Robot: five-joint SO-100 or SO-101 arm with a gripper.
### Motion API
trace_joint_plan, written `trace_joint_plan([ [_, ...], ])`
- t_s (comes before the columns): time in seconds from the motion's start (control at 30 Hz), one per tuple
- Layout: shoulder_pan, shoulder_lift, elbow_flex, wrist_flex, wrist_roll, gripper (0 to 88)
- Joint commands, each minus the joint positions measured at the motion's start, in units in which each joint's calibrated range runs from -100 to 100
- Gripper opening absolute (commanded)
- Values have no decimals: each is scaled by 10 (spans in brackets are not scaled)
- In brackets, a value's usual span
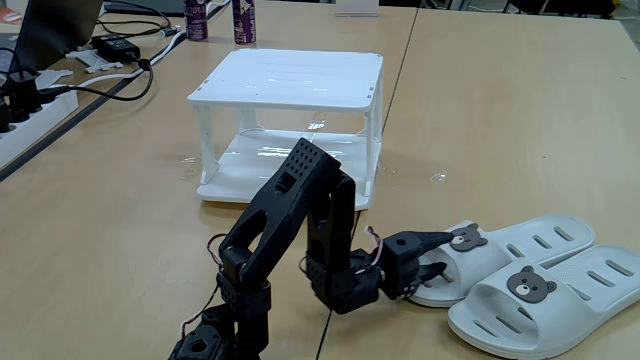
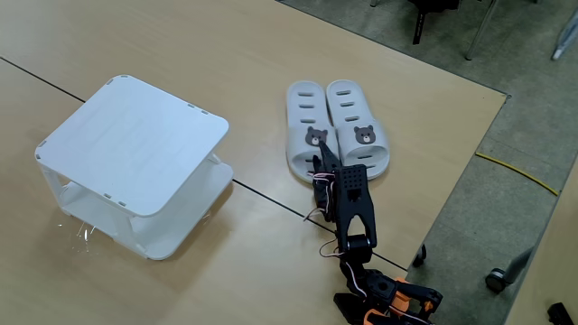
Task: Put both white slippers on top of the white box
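Two white slippers lie side by side, flat on the wooden table, each with a brown bear badge. In both fixed views my black gripper (image 1: 446, 256) (image 2: 321, 162) is at the toe end of one slipper (image 1: 520, 243) (image 2: 304, 126). One finger lies over its strap by the badge and the other is low at the toe opening, so the jaws look open around the strap. The other slipper (image 1: 565, 295) (image 2: 363, 135) lies untouched beside it. The white box (image 1: 290, 80) (image 2: 135, 149) stands apart from them, its flat top bare.
A power strip (image 1: 25, 115), black cables and an adapter (image 1: 118, 47) sit at the table's far left, and two purple bottles (image 1: 197, 18) stand behind the box. The table edge (image 2: 470, 171) runs close to the slippers, with floor beyond.
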Motion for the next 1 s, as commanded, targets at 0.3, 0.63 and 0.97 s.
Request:
trace_joint_plan([
  [0.3,-4,14,-308,274,4,231],
  [0.63,-27,37,-450,403,4,231],
  [0.97,-23,62,-485,403,4,223],
])
